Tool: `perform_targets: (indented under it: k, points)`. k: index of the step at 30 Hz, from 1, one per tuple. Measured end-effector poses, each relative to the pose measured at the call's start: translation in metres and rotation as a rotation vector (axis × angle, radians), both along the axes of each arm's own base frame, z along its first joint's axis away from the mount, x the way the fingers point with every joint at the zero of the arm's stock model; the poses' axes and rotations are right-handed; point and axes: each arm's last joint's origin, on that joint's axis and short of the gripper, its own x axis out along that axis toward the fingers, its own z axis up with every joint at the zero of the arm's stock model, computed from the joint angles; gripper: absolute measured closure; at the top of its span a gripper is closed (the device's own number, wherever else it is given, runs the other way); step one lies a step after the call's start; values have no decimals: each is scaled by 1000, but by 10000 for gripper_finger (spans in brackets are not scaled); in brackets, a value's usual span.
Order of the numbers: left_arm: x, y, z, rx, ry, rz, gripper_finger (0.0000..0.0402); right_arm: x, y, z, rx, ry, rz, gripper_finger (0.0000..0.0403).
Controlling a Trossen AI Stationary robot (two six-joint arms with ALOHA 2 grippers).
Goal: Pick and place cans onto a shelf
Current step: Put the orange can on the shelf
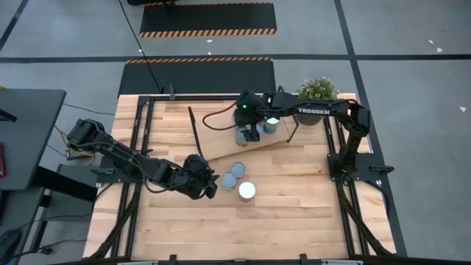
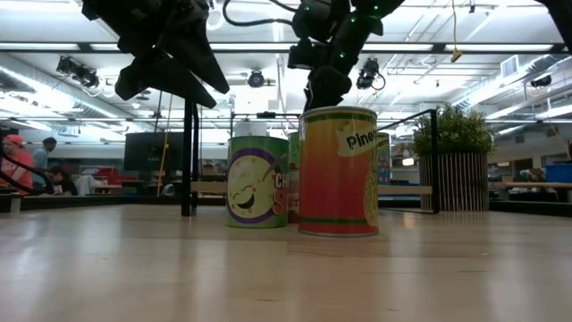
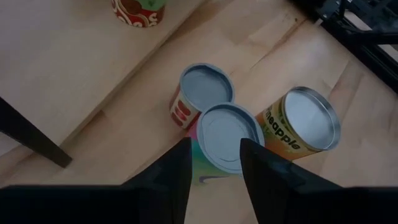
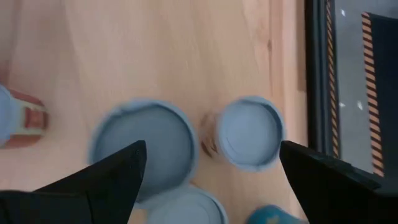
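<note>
A light butcher-block wooden worktop (image 1: 294, 213) is seen from above, carrying a light wooden rectangular shelf board with thin black metal frame ends (image 1: 221, 132) set at an angle towards its far side. The left gripper (image 1: 208, 185) is held low over the worktop, just beside a cluster of three small cylindrical tins near the middle. In the left wrist view its two dark fingers (image 3: 177, 171) are seen apart, with nothing clamped between them; the pale-topped tin with a green and pink label (image 3: 229, 137) lies directly ahead of the gap. Beside that tin are a pale-blue-topped tin with a red and white label (image 3: 204, 88) and a silvery-topped orange tin lettered "pineapple" (image 3: 305, 118). A further tin with a red patterned label (image 3: 138, 9) is seen standing on the shelf board. The right gripper (image 1: 250, 126) is positioned above the shelf, over a group of tins (image 1: 271, 125) already standing there. In the right wrist view its fingers (image 4: 118, 171) are spread wide, empty, with a large pale-blue tin top (image 4: 146, 149) and a smaller pale-blue tin top (image 4: 249, 132) below them; these appear blurred. A potted green plant (image 1: 318, 90) stands at the far right corner of the worktop.
</note>
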Motion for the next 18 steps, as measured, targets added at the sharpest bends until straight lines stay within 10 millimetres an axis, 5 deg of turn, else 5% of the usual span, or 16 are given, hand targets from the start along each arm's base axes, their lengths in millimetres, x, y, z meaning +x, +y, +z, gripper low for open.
perform_targets:
  k: [18]
  points:
    - [1, -1, 1, -14, -8, -8, 260, -8, -10, -5, -34, 90, -14, 27]
